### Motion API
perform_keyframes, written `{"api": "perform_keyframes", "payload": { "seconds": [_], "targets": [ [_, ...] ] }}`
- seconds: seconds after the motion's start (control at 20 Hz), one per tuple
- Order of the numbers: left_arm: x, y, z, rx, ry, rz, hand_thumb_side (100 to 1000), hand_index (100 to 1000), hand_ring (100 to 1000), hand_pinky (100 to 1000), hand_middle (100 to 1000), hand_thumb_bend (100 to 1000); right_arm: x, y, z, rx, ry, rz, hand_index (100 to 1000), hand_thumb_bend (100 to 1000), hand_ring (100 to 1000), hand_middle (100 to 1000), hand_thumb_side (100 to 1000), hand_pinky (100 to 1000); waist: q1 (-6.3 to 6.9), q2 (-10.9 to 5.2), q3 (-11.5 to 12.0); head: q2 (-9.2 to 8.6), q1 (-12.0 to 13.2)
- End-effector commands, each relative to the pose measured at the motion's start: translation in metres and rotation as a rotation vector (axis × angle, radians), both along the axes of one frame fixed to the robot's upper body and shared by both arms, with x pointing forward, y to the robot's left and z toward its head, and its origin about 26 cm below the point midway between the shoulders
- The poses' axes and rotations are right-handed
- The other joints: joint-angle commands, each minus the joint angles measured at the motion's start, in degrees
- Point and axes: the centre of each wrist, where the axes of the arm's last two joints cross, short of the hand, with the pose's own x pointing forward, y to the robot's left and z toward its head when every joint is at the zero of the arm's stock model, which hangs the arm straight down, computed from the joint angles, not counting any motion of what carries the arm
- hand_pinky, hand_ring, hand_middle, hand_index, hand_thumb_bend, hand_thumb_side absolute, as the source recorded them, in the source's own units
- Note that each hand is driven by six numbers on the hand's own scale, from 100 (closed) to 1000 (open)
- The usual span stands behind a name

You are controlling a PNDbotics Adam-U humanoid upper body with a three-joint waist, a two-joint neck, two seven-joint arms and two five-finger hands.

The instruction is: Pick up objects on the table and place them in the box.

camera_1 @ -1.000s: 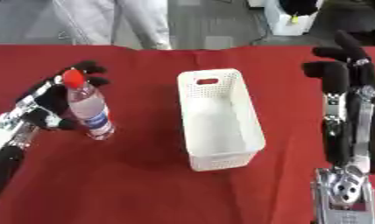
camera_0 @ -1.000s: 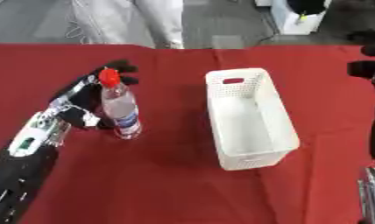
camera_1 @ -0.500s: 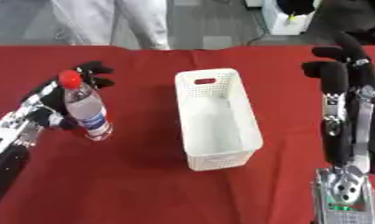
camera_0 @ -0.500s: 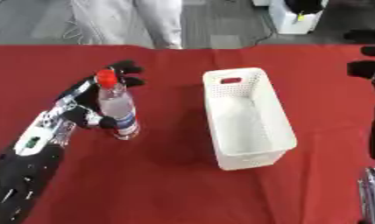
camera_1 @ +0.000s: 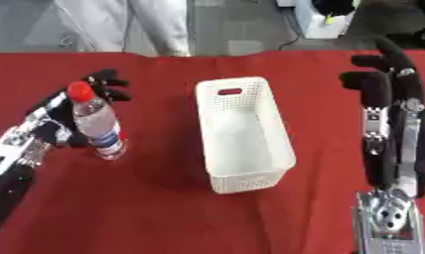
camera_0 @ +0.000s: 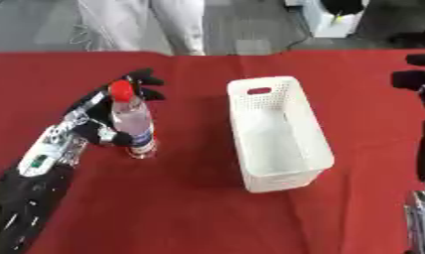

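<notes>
A lab or robot test room is suggested. A table (camera_0: 207, 208) covered in plain red cloth is set on a grey floor (camera_0: 250, 25), with cables (camera_0: 299, 42) trailed across it. White equipment (camera_1: 324, 17) with black parts is seen at the far edge, and a person's legs in white (camera_0: 155, 22) are seen beside the table. A black and silver robot arm (camera_1: 391, 129) is raised at the right.

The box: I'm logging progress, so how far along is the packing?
Nothing looks done yet: the white box appears empty. In hand: the left hand is open around the red-capped bottle, which stands upright on the red table. Left: lifting it into the box. The right hand is idle, open.
</notes>
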Motion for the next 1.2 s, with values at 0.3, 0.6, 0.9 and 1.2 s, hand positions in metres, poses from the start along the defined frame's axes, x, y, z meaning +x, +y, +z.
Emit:
{"api": "perform_keyframes", "payload": {
  "seconds": [0.3, 0.6, 0.9, 1.2],
  "targets": [
    [-0.001, 0.030, 0.027, 0.110, -0.401, 0.188, 136, 163, 100, 100, 100, 1000, -0.003, -0.002, 0.007, 0.007, -0.025, 0.001, 881, 564, 609, 670, 842, 643, 0.07, -0.59, -0.08, -0.07, -0.37],
    [-0.002, 0.024, 0.024, 0.216, -0.566, 0.287, 129, 117, 100, 100, 100, 948, -0.003, -0.003, 0.007, 0.014, -0.023, 0.004, 882, 561, 609, 669, 839, 643, 0.09, -0.36, -0.27, 0.32, -0.35],
    [0.000, 0.014, 0.020, 0.190, -0.581, 0.336, 100, 100, 100, 100, 100, 800, -0.004, -0.003, 0.007, 0.016, -0.022, 0.005, 882, 558, 609, 669, 837, 643, 0.15, -0.29, -0.35, 0.70, -0.36],
    [0.000, 0.009, 0.022, 0.143, -0.574, 0.343, 100, 100, 100, 100, 100, 774, -0.004, -0.003, 0.007, 0.014, -0.021, 0.007, 882, 555, 609, 670, 836, 643, 0.15, -0.39, -0.32, 0.72, -0.34]
  ]
}}
